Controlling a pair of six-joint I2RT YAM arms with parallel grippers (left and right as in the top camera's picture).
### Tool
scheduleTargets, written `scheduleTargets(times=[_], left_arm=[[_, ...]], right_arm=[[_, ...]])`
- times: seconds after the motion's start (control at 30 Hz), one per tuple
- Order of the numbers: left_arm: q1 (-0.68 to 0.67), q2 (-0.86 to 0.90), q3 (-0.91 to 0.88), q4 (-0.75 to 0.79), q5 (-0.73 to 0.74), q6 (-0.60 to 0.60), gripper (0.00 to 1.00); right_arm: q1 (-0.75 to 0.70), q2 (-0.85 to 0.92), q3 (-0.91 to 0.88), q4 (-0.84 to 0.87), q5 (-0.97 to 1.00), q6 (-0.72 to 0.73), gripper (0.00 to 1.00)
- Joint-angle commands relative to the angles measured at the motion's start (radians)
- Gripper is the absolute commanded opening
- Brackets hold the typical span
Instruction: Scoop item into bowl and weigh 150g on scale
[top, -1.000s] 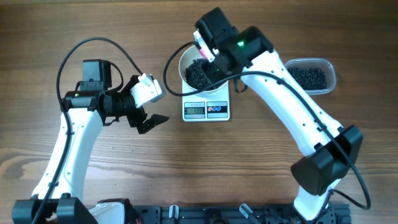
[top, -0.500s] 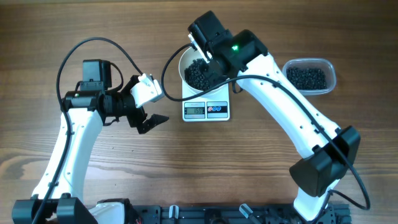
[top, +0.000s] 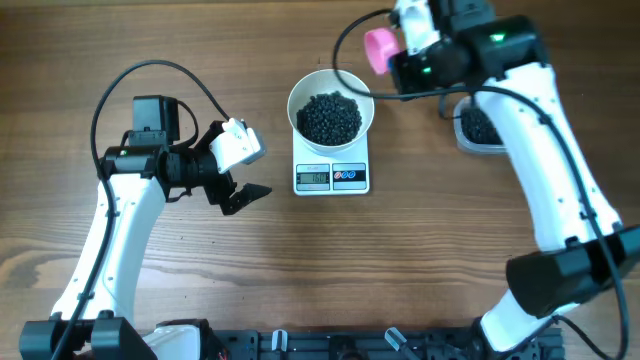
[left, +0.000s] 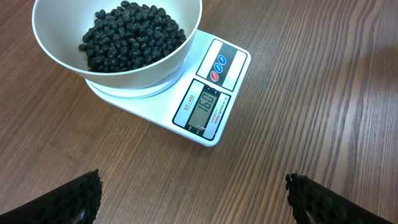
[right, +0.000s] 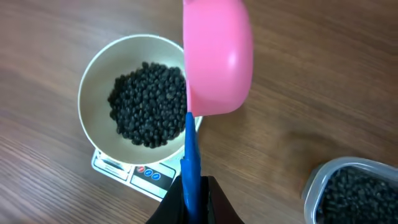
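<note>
Black beans (top: 331, 118) heap in the white bowl (top: 294, 110) on the scale (top: 331, 178). Scooping looks nearly finished, with only the display to check. At one o'clock the right gripper (right: 194, 198) clamps the pink scoop (top: 379, 50); the left gripper (top: 245, 170), at nine o'clock, gapes empty.

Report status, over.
Left gripper open, idle. Right gripper shut on scoop, beside bowl. Beans in bowl on scale. Nothing in the way.
</note>
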Motion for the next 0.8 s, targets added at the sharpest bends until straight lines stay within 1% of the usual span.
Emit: scheduleTargets(times=[0.0,0.1,0.2,0.3,0.37,0.47,0.53,0.6,0.7,0.77], left_arm=[[0.003,0.004,0.006,0.000,0.005,-0.006,1.00],[0.003,0.004,0.006,0.000,0.005,-0.006,1.00],[0.003,0.004,0.006,0.000,0.005,-0.006,1.00],[0.003,0.004,0.006,0.000,0.005,-0.006,1.00],[0.003,0.004,0.006,0.000,0.005,-0.006,1.00],[0.003,0.004,0.006,0.000,0.005,-0.006,1.00],[0.003,0.004,0.006,0.000,0.005,-0.006,1.00],[0.003,0.004,0.006,0.000,0.005,-0.006,1.00],[0.003,0.004,0.006,0.000,0.005,-0.006,1.00],[0.003,0.004,0.006,0.000,0.005,-0.006,1.00]], right_arm=[[-0.029,-0.025,0.024,0.003,-0.113,-0.006,0.04],[-0.027,-0.013,0.019,0.019,-0.142,-0.008,0.04],[-0.027,-0.001,0.014,0.020,-0.159,-0.040,0.04],[-0.023,0.019,0.014,0.020,-0.157,-0.119,0.04],[-0.020,0.036,0.014,0.020,-0.151,-0.137,0.04],[-0.011,0.056,0.014,0.034,-0.180,-0.090,0.05],[0.006,0.071,0.014,0.106,-0.180,-0.022,0.04],[0.021,0.082,0.014,0.144,-0.180,0.034,0.04],[0.031,0.104,0.014,0.157,-0.169,0.062,0.04],[0.031,0.116,0.014,0.157,-0.158,0.155,0.04]])
